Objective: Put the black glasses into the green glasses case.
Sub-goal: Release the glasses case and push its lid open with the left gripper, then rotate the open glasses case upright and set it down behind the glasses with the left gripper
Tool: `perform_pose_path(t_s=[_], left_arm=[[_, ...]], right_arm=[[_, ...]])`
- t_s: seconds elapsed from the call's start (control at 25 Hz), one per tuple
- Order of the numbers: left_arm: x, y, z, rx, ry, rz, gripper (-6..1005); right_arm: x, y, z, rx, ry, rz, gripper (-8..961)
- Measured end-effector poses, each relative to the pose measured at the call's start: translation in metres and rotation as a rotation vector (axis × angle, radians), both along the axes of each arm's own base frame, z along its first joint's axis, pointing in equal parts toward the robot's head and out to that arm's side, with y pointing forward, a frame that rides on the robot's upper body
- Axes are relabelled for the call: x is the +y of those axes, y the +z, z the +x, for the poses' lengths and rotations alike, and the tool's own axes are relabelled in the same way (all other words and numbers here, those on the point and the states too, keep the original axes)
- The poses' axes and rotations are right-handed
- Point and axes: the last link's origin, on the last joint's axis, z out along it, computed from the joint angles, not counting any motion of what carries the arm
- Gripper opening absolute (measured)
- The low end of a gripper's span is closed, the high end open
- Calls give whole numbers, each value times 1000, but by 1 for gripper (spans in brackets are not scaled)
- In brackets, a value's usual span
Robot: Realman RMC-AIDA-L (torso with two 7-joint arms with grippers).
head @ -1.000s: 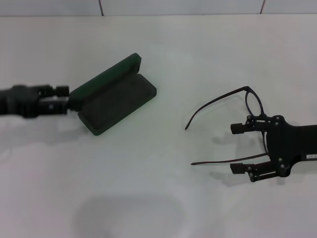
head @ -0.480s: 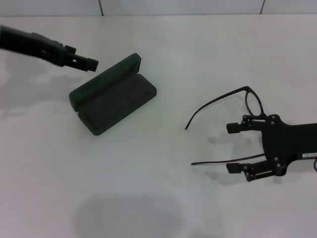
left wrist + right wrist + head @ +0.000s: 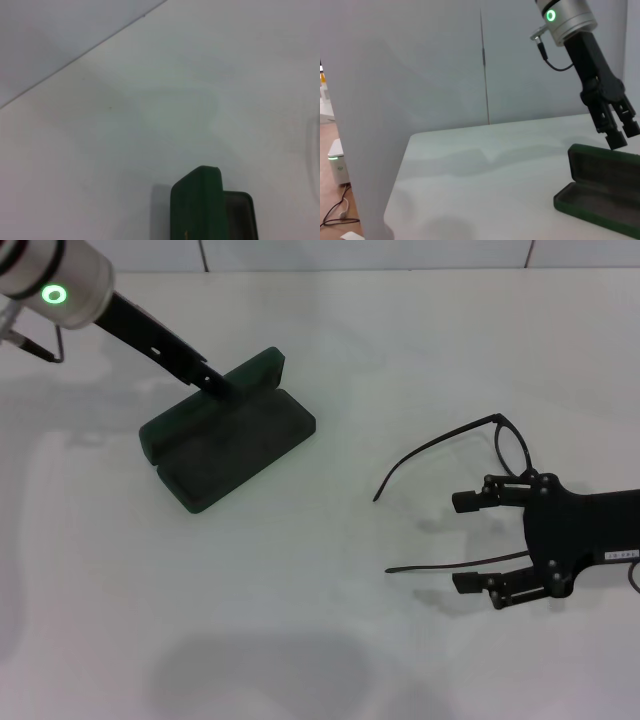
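Observation:
The green glasses case [image 3: 232, 437] lies open at the table's left, lid standing up at its far side; it also shows in the left wrist view [image 3: 197, 205] and the right wrist view [image 3: 600, 195]. My left gripper [image 3: 218, 386] hangs just above the lid's edge, and in the right wrist view the left gripper [image 3: 621, 134] is open and holds nothing. The black glasses [image 3: 512, 450] rest on the table at the right, temple arms pointing left. My right gripper [image 3: 465, 542] is open over them, its fingers either side of the nearer temple arm. One lens is hidden under it.
The white table [image 3: 320, 630] has free room between the case and the glasses. A grey wall [image 3: 445, 65] runs along the table's far edge.
My left gripper has let go of the case lid, swung up and come back over the lid from the far left. The lid stays up. The right gripper has edged left along the glasses.

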Motion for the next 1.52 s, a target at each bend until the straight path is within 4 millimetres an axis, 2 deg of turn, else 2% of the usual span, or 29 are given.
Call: perform_pose_path(t_s=[0.32, 0.8, 1.12, 1.32, 1.52], left_arm=[[0, -17, -8, 75, -11, 4, 837], [-1, -27, -10, 121, -42, -2, 833], [-2, -28, -11, 117, -51, -5, 628], [-2, -29, -10, 116, -56, -6, 426], [-2, -29, 1, 101, -81, -4, 260]], right_arm=[[-1, -1, 2, -6, -4, -3, 870], [-1, -2, 3, -17, -9, -5, 870], [-1, -3, 4, -18, -13, -4, 869], [-2, -3, 5, -19, -13, -4, 869], [-2, -3, 5, -20, -13, -4, 869]])
